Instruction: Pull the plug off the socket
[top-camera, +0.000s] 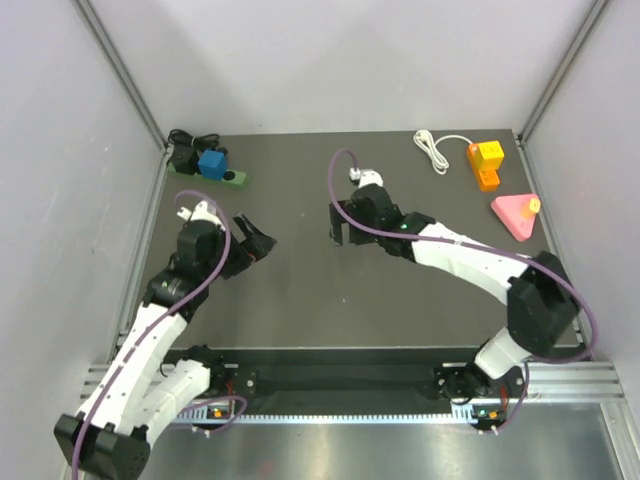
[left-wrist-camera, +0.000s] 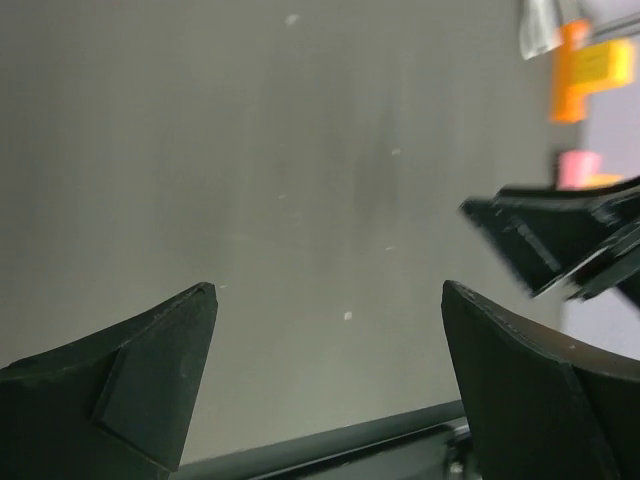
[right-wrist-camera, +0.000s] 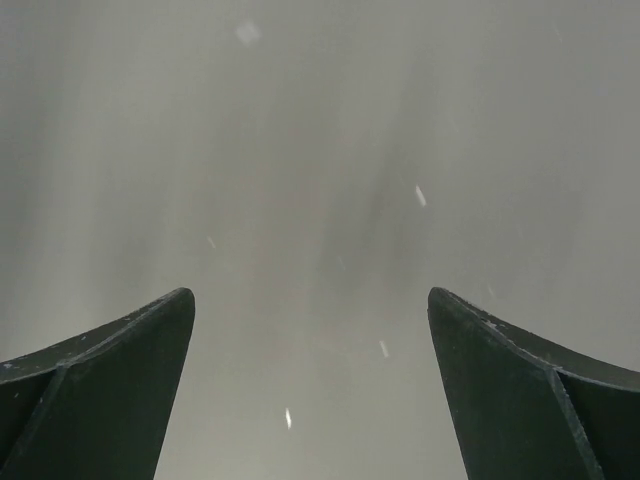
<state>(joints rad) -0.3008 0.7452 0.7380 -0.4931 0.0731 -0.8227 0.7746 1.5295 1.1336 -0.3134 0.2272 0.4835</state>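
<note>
A green socket strip (top-camera: 236, 180) lies at the far left of the table. A blue block (top-camera: 212, 163) and a black plug (top-camera: 183, 158) with a coiled black cord sit on it. My left gripper (top-camera: 258, 241) is open and empty, to the near right of the strip and apart from it; only bare table shows between its fingertips (left-wrist-camera: 165, 345). My right gripper (top-camera: 339, 229) is open and empty over the middle of the table; its fingertips (right-wrist-camera: 150, 340) frame bare surface. The strip is out of both wrist views.
A white coiled cable (top-camera: 434, 150), orange blocks (top-camera: 486, 164) and a pink triangular piece (top-camera: 515, 215) lie at the far right. The left wrist view shows the right gripper's fingers (left-wrist-camera: 560, 235) and the orange blocks (left-wrist-camera: 590, 68). Grey walls enclose the table.
</note>
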